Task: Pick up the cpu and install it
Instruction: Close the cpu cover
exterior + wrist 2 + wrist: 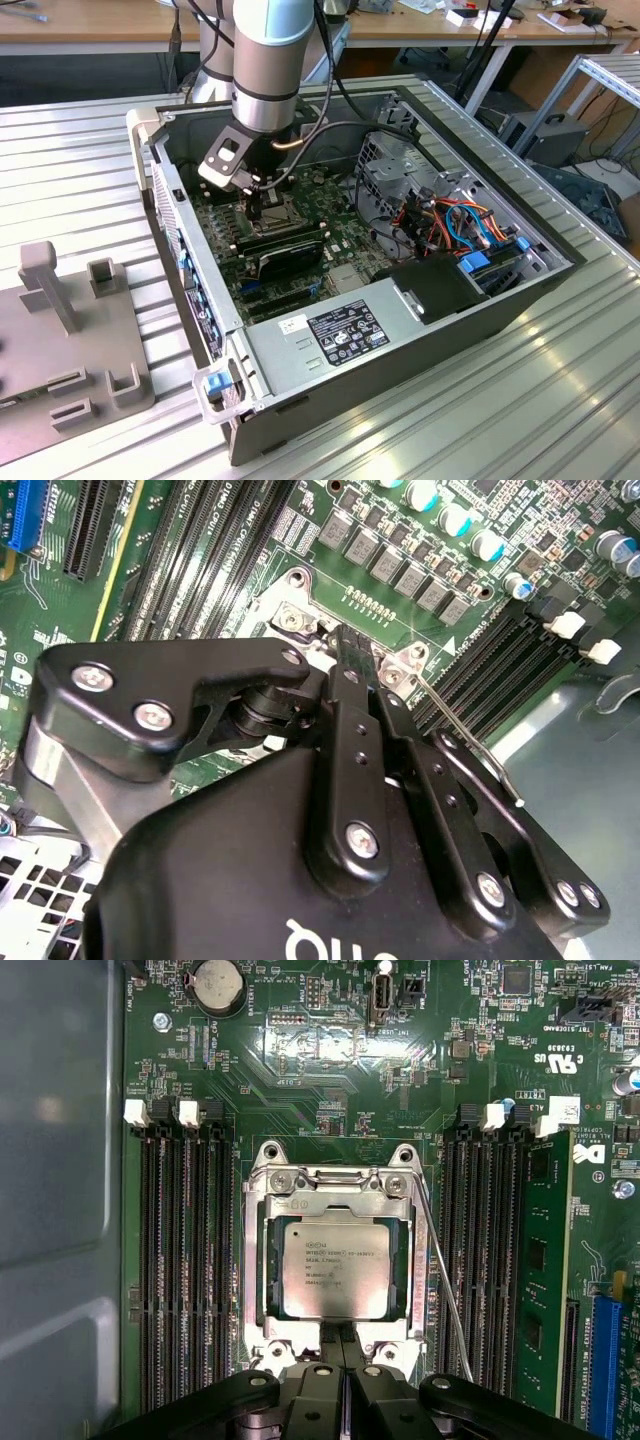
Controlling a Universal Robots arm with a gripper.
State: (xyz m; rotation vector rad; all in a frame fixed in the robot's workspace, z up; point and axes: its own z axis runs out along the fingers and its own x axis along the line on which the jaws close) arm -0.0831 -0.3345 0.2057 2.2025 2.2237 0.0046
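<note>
Silver-grey on top, the cpu (337,1268) lies flat inside the square metal socket frame (252,1260) on the green motherboard (330,1080), between two banks of black memory slots (185,1260). The claw (342,1340) is clenched, its two black fingertips pressed together on nothing, at the frame's edge and apart from the cpu. In the exterior view the arm (265,60) reaches into the open computer case (430,365) on the ribbed worktop (80,160).

There was one cpu (333,1270), one socket frame (254,1250), one gripper (342,1334), one coin battery (219,985) at eleven o'clock from the socket, one green memory module (540,1260) at three o'clock, and four white slot clips (135,1112).
</note>
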